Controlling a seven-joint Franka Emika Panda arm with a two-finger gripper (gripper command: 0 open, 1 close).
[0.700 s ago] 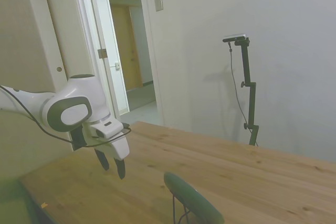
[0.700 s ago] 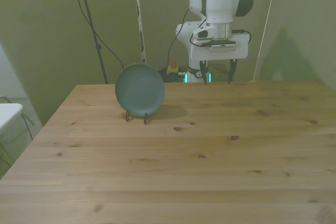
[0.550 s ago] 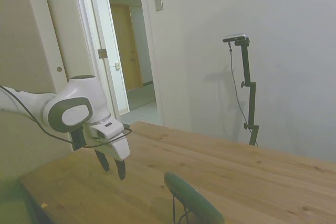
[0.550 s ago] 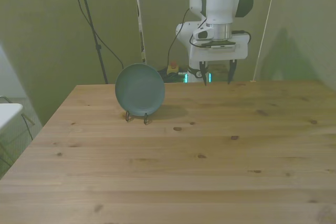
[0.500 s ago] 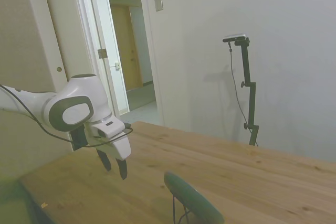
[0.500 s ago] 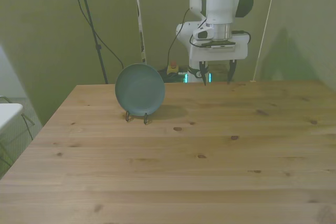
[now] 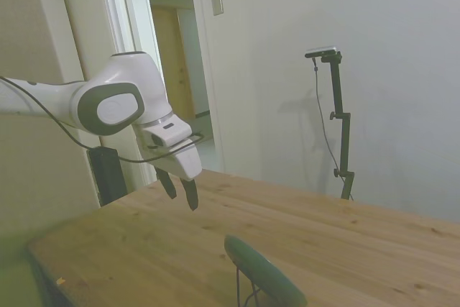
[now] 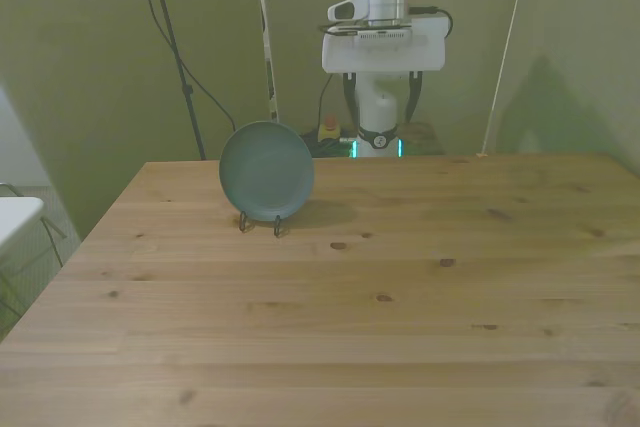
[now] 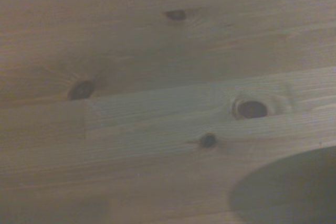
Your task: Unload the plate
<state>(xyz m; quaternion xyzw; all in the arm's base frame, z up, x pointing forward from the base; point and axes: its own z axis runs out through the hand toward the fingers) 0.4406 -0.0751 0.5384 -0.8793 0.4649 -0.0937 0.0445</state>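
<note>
The wooden table (image 8: 400,287) is the largest thing here, and it carries almost nothing except the plate and its stand near the far edge, on the front view's left. The white arm (image 7: 108,102) holds its gripper (image 8: 381,112) high above the far edge of the table, well apart from the plate, with the two fingers spread and nothing between them. The plate (image 8: 266,171) is dark green and round, and it stands nearly upright on its edge in a thin black wire rack (image 8: 260,222), with its hollow face turned to the front camera. I judge it to be stiff and rather heavy for its size, probably ceramic, so it can chip or break if it falls on the wood. The matte surface should not be very slippery, but the rim is thin. The best place to hold seems the top of the rim (image 7: 241,248), one finger in front and one behind. From the side view the rack is mostly cut off, so I cannot say how deep the plate sits in it.
</note>
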